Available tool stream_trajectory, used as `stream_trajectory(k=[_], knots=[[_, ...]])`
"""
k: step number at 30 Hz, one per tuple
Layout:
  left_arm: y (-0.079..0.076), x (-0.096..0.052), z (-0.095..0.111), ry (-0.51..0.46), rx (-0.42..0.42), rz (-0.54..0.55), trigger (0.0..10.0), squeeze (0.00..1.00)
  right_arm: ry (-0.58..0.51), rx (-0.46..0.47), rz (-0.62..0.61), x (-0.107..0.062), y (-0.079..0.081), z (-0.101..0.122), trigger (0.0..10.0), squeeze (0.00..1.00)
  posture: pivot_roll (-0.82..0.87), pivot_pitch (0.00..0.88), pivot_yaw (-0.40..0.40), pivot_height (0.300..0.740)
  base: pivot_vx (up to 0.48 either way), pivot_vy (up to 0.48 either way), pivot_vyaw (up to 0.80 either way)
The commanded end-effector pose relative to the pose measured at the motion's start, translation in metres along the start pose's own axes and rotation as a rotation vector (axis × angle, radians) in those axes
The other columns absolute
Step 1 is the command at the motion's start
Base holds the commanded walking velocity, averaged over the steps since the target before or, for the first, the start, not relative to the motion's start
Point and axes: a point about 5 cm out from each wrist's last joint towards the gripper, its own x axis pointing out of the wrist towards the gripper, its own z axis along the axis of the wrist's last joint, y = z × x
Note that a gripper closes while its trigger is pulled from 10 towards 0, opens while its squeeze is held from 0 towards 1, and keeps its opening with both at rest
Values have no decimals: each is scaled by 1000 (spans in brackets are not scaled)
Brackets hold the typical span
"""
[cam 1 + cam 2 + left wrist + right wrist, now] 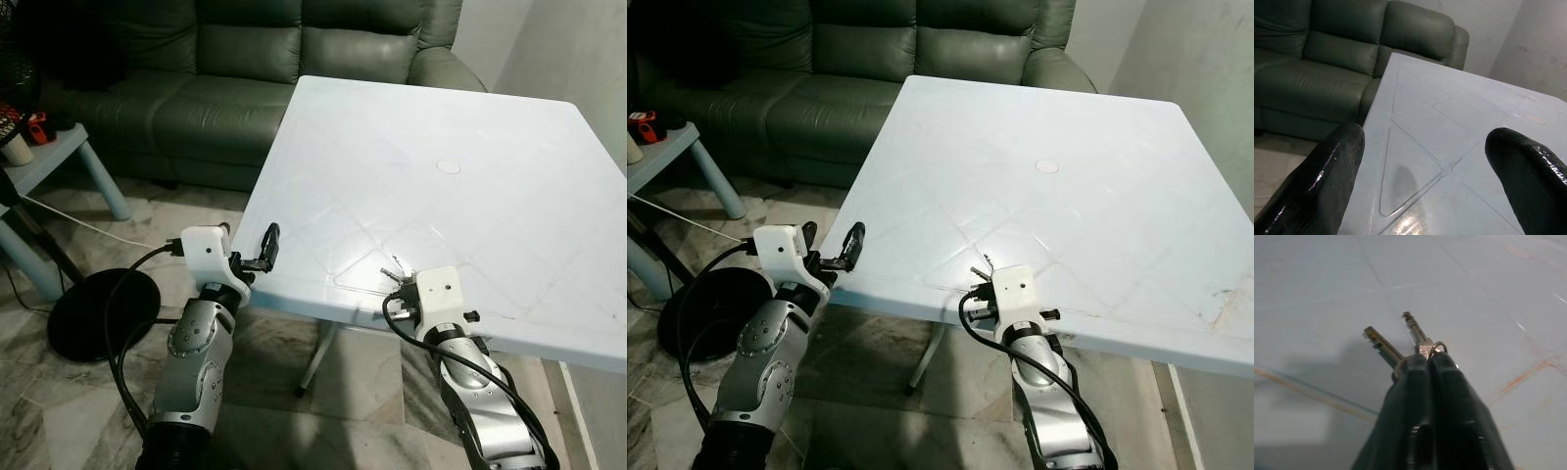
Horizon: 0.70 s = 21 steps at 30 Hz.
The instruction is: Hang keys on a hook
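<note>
A small bunch of metal keys (pixel 1400 340) on a ring sticks out past the fingertips of my right gripper (pixel 1428 363), which is shut on them. That gripper (pixel 402 279) hovers just over the near edge of the white plastic table (pixel 460 127). The keys (pixel 394 266) point out over the tabletop. My left gripper (pixel 268 247) is open at the table's near left corner, its two black fingers (pixel 1317 181) spread with nothing between them.
A dark green leather sofa (pixel 245 59) stands behind the table. A pale blue side table (pixel 54 157) with small items is at the far left. A black round stand base (pixel 98 313) and cables lie on the marble floor beside my left arm.
</note>
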Motion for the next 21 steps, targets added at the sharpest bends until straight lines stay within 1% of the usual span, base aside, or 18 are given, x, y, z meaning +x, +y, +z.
stream_trajectory(k=[1,2,3,10,11,12,13,14,15,21], knots=[[0,1,1,-4,12,-2,10000,0,46,-3,-36,0,-5,-9,10000,1000,-45,75,-42,732,0,0,0],[-1,1,1,-3,12,-2,10000,0,46,-8,-34,0,-5,-8,10000,620,-45,78,-42,732,0,0,0],[-1,1,1,-3,13,-2,10000,0,45,-10,-30,0,-5,-8,10000,0,-44,81,-41,732,0,0,0],[0,0,1,-1,11,5,10000,0,48,-1,-53,2,-5,-9,10000,0,-38,88,-43,732,0,0,0],[0,-1,1,-1,11,6,10000,0,51,0,-53,2,-5,-9,10000,31,-38,87,-44,732,0,0,0],[0,-1,1,-1,11,7,10000,0,56,19,-67,2,-5,-10,10000,812,-38,83,-44,732,0,0,0],[0,-1,0,-1,10,7,10000,0,57,15,-69,2,-5,-10,10000,1000,-38,83,-44,732,0,0,0],[0,-1,0,-1,10,8,10000,0,59,14,-64,3,-4,-10,10000,1000,-38,81,-44,732,0,0,0],[0,-1,1,-1,9,7,10000,0,61,13,-59,3,-4,-9,10000,0,-38,80,-43,732,0,0,0],[-2,0,1,-3,8,2,10000,0,68,31,-90,6,-7,-9,10000,0,-38,77,-43,732,0,0,0]])
